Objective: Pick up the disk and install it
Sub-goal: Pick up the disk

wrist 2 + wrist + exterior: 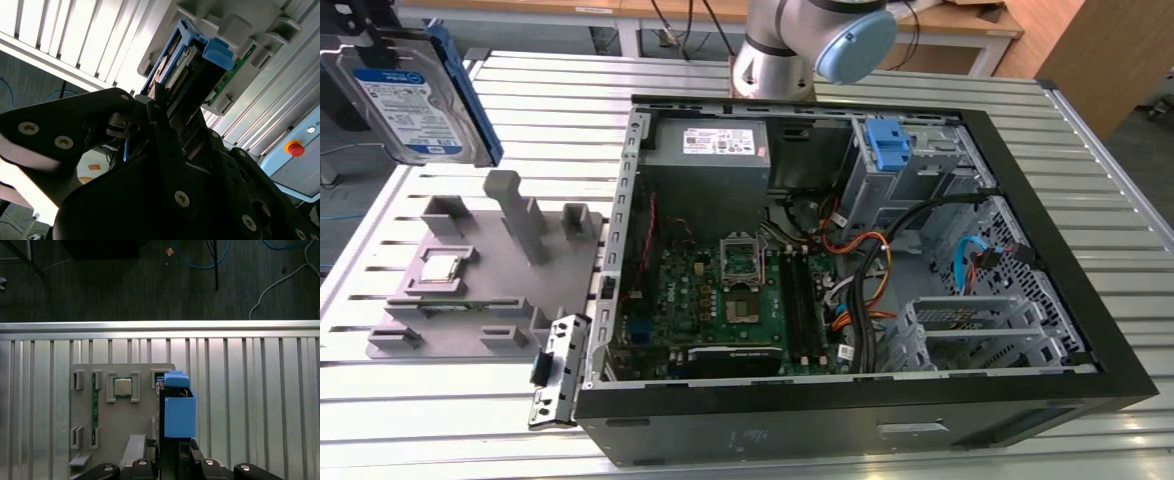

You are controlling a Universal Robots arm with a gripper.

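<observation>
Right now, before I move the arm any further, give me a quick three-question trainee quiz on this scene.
1. True or false: the disk lies inside the computer case.
2. What does the claw hold? A) the disk B) a memory stick C) nothing
3. Short answer: what colour are the rails along the disk's edges?
Key: 1 false, it is held in the air beside the case; 2 A; 3 blue.

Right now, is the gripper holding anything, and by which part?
The gripper holds the disk, its fingers clamped on the disk's end nearest the wrist.
</observation>
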